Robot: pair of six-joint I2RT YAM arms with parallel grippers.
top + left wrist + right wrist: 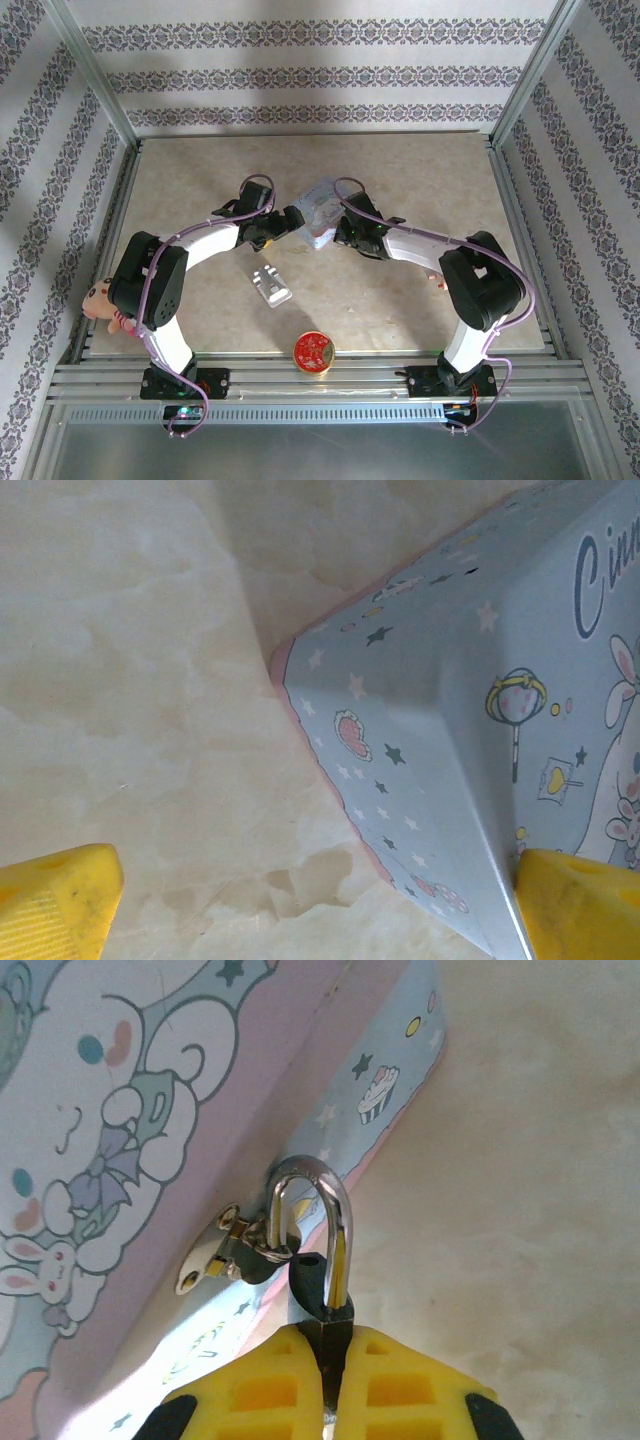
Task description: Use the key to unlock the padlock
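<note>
currently the tiny dark padlock with silver shackle [310, 1280], centre frame, hangs from the metal hasp [215, 1252] of the pastel cartoon-print tin box [150, 1080], with the right gripper [330, 1342] pinched tight on its body. the left gripper [320, 910] is spread wide at the box, so any twist may drag the unclamped box.

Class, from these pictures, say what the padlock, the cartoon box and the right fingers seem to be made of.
Padlock: shackle mirror-bright, likely polished steel; body dark, material unclear. Box: probably printed tin, going by its soft sheen and crisp folded edges. Right fingers: matte yellow, seemingly moulded plastic with recessed pockets.
</note>
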